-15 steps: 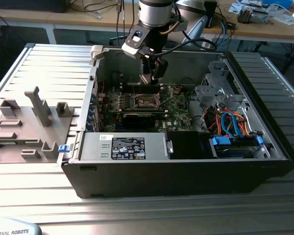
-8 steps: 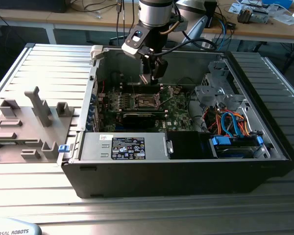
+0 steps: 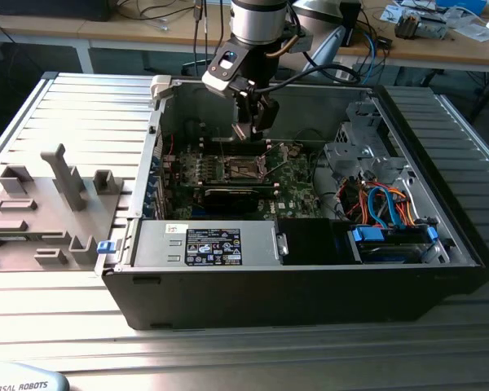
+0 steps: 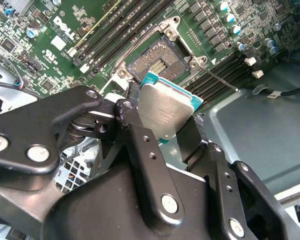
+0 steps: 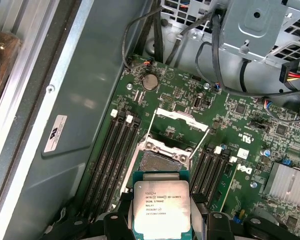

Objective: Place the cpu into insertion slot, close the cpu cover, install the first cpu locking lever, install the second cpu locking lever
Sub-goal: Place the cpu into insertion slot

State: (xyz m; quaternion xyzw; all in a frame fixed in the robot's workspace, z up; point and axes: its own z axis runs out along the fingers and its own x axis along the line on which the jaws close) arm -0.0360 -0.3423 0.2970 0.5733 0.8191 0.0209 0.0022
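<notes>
The jaws are clamped on two opposite edges of the cpu (image 5: 161, 210), holding it above the uncovered insertion slot (image 3: 246, 169) just above the centre of the exterior view; lowered askew or wrongly rotated, it may damage the slot.

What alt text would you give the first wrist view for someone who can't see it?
A silvery square cpu is gripped between two black fingers, close to the uncovered insertion slot on a green motherboard. The cpu cover is flipped open beyond the slot, and long memory slots run on either side.
</notes>
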